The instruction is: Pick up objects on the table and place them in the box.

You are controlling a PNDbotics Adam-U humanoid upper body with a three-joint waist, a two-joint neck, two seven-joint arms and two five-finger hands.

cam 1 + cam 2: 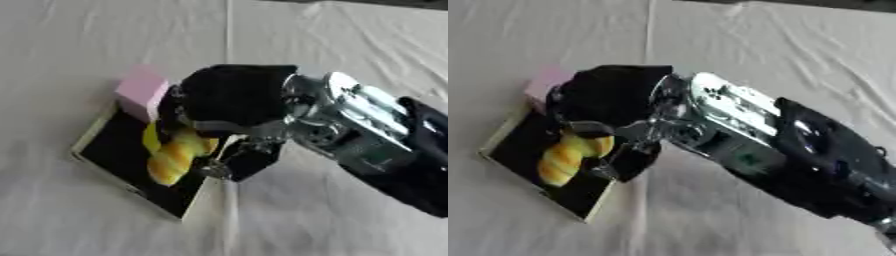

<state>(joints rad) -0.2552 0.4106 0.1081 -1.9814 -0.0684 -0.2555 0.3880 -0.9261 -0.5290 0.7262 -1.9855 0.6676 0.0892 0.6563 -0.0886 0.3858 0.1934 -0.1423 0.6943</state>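
Yellow bread (175, 155), right hand (229, 97) curled round

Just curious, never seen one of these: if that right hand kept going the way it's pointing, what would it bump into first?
Probably the box; the right hand points down-left right over it. The pink block sits beside that line. Depth is unclear.

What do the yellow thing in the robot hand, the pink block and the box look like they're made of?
Yellow thing: glossy, ridged orange-yellow, probably plastic toy bread, though that is uncertain. Pink block: matte, soft edges, likely foam or sponge. Box: thin pale walls, dark inside, probably cardboard. Right robot hand holds the yellow thing over the box.
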